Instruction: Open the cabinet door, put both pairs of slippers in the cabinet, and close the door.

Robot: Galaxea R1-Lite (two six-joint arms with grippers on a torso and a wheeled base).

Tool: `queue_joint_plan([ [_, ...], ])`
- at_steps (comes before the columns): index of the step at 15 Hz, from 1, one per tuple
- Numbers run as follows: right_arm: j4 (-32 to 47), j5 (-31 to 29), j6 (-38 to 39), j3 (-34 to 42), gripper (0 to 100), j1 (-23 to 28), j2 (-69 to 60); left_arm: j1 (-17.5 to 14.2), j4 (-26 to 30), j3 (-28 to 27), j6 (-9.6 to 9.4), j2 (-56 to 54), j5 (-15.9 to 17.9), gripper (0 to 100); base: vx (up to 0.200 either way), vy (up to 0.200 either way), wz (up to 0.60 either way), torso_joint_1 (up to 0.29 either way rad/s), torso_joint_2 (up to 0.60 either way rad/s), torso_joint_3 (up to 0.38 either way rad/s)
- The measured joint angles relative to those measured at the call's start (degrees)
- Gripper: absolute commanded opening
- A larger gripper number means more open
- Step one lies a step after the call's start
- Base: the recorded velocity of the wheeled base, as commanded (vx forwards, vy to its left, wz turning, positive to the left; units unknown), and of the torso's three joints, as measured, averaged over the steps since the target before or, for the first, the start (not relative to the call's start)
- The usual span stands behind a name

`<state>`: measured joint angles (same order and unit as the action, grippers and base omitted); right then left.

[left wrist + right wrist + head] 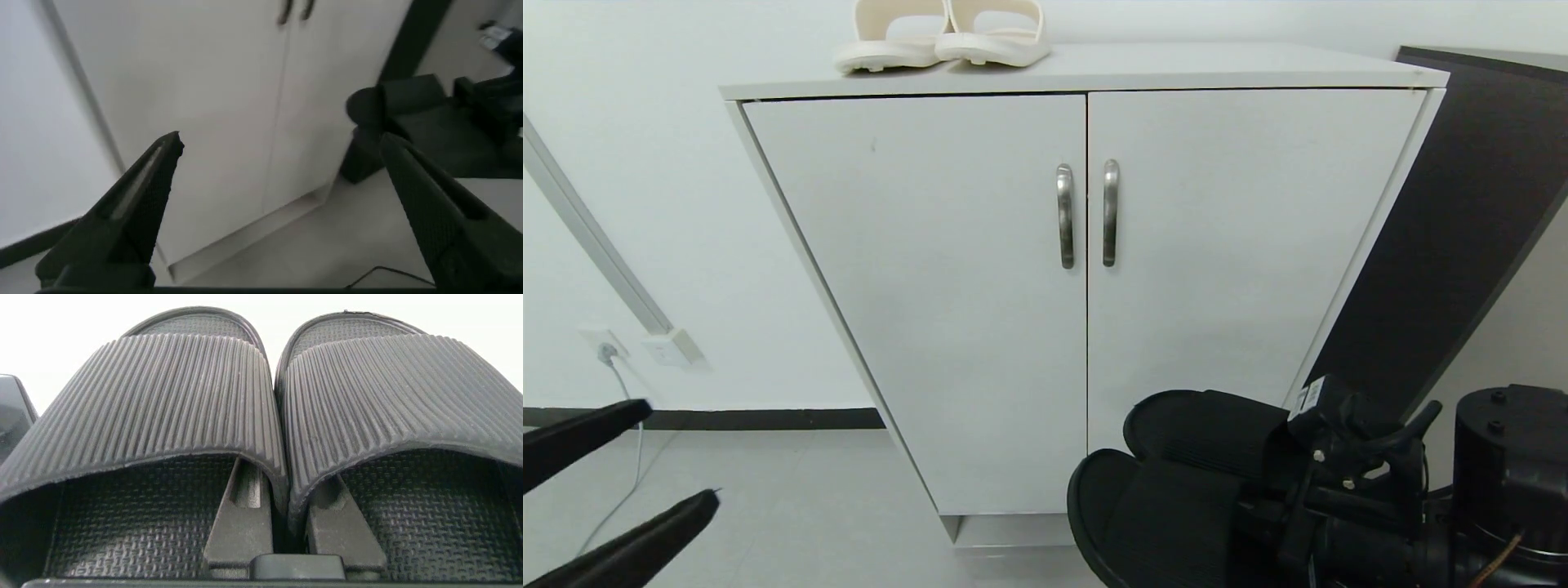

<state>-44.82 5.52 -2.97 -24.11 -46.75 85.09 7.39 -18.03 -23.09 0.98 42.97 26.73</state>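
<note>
Slippers (1176, 482), black pair, clamped in right claw (288, 490) before shut cabinet (980, 310), left claw (678, 449) spread apart, well aside

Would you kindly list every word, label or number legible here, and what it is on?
Small white label on the right arm: print too small to read.
Cabinet, cream slippers, black slippers: no text visible.

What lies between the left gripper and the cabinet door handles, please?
Nothing stands there: in the head view, only bare floor and the plain left door separate the open left gripper from the handles.
</note>
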Motion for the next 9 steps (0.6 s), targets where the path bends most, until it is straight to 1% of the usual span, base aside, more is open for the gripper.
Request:
queue_joint_plan([
  [1, 0.0, 0.0, 0.0, 0.0, 0, 0.0, 0.0, 3.5, -3.0, -1.2, 0.09, 3.8, -0.3, 100, 0.000, 0.000, 0.00, 0.000, 0.00, 0.000],
  [2, 0.0, 0.0, 0.0, 0.0, 0, 0.0, 0.0, 8.1, -5.6, -2.5, 0.11, 7.7, -1.5, 100, 0.000, 0.000, 0.00, 0.000, 0.00, 0.000],
  [5, 0.0, -0.1, 0.0, 0.0, 0, 0.0, 0.0, 21.7, -9.6, -8.3, 0.52, 17.6, -7.5, 100, 0.000, 0.000, 0.00, 0.000, 0.00, 0.000],
  [7, -0.1, -0.1, 0.0, 0.0, 0, 0.0, 0.0, 27.7, -10.9, -13.7, 0.96, 23.5, -9.0, 100, 0.000, 0.000, 0.00, 0.000, 0.00, 0.000],
  [8, -0.1, -0.1, 0.0, 0.0, 0, 0.0, 0.0, 29.8, -11.3, -16.3, 1.21, 26.3, -9.3, 100, 0.000, 0.000, 0.00, 0.000, 0.00, 0.000],
  [9, -0.1, 0.0, 0.0, 0.0, 0, 0.0, 0.0, 31.3, -11.3, -18.7, 1.32, 28.8, -9.4, 100, 0.000, 0.000, 0.00, 0.000, 0.00, 0.000],
])
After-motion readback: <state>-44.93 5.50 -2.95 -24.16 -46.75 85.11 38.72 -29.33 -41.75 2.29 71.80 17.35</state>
